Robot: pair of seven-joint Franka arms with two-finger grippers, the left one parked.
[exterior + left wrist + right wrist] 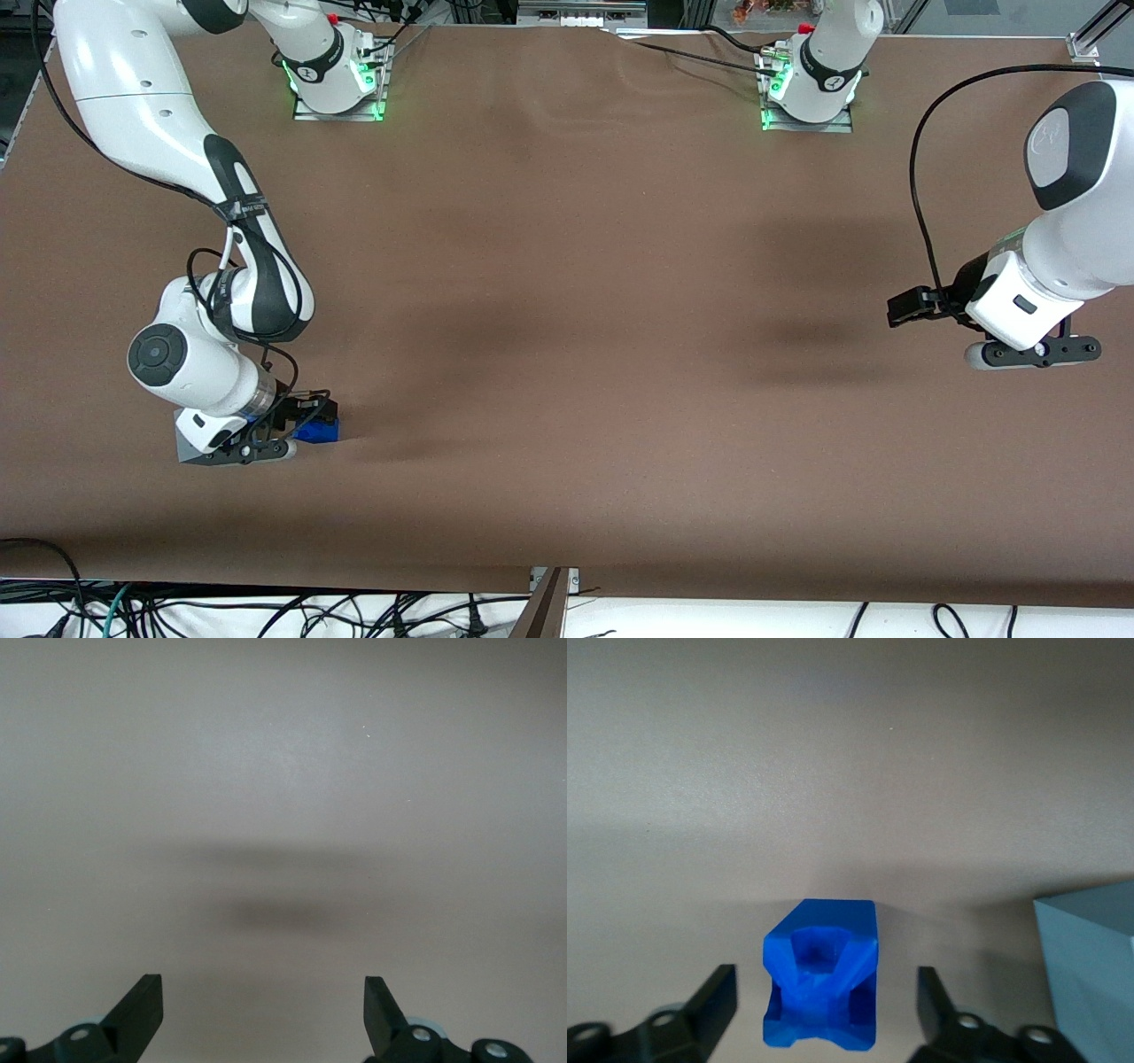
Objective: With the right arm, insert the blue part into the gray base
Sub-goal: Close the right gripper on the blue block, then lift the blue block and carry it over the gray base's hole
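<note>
The right arm (pixel 168 177) bends down over the brown table (pixel 567 292), at the working arm's end, close to the front camera. Under its wrist sits the gray base (pixel 190 446), mostly hidden by the arm, so only a gray corner peeks out. The gripper (pixel 306 416) hangs low, right above the blue part (pixel 317 431), which lies on the table just beside the gray base. In the right wrist view, the two black fingers (pixel 713 1003) are spread wide, one on each side of the blue part (pixel 821 974), and neither one touches it. So the gripper (pixel 826 1001) holds nothing. The blue part's lumpy, notched end shows in that view. The gray base (pixel 1091 966) stands near the blue part with a small strip of bare table (pixel 850 771) between them. The blue part is not inside the gray base.
</note>
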